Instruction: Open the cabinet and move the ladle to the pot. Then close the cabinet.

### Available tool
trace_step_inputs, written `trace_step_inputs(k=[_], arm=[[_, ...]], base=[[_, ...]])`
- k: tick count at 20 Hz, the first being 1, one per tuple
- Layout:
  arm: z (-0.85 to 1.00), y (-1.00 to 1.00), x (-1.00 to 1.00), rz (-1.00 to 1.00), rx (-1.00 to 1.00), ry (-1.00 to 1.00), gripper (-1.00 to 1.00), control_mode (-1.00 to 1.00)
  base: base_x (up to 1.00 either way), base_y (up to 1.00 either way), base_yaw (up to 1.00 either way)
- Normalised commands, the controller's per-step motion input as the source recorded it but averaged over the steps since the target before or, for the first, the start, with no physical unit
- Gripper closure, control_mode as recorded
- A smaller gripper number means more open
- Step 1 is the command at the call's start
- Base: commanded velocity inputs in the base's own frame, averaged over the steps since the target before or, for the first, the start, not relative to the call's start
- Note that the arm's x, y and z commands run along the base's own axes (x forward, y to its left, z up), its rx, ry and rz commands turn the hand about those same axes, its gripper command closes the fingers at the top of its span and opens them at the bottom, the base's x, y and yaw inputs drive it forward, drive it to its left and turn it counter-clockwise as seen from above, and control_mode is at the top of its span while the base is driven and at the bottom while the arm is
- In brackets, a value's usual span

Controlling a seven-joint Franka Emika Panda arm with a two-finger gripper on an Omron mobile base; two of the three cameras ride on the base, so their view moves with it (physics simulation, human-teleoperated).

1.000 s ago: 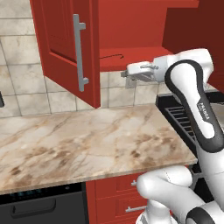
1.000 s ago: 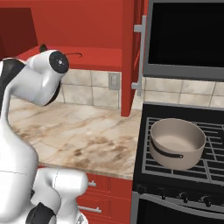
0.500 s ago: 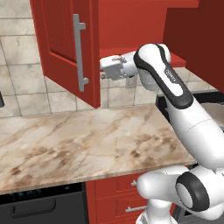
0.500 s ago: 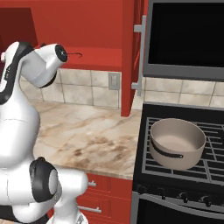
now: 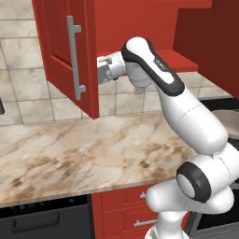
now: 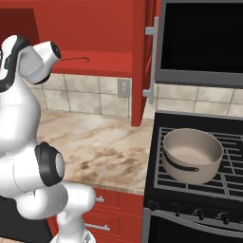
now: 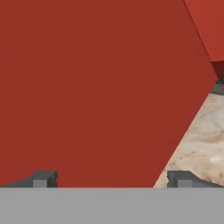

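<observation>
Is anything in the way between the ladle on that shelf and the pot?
Yes. The open right cabinet door hangs between the ladle and the pot; the ladle would likely have to pass around it.

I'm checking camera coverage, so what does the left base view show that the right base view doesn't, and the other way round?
Left base view: the open left cabinet door with its silver bar handle, and the open gripper beside that door's inner edge. Right base view: the whole pot on the stove, the microwave, and a thin dark ladle on the cabinet shelf. Both: the marble counter and the white arm.
</observation>
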Motion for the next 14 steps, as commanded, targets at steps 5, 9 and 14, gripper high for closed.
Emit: trace_step_inputs(k=[5,9,14], arm=[[0.00,0.72,-0.35,0.20,0.00,0.00,-1.00,-1.00],[0.07,0.32,-0.20,0.15,0.00,0.00,-1.00,-1.00],[0.17,-0.38,-0.01,-0.03,-0.07,-0.12,-1.00,-1.00]], base=[[0.00,0.00,0.00],[0.00,0.00,0.00],[0.00,0.00,0.00]])
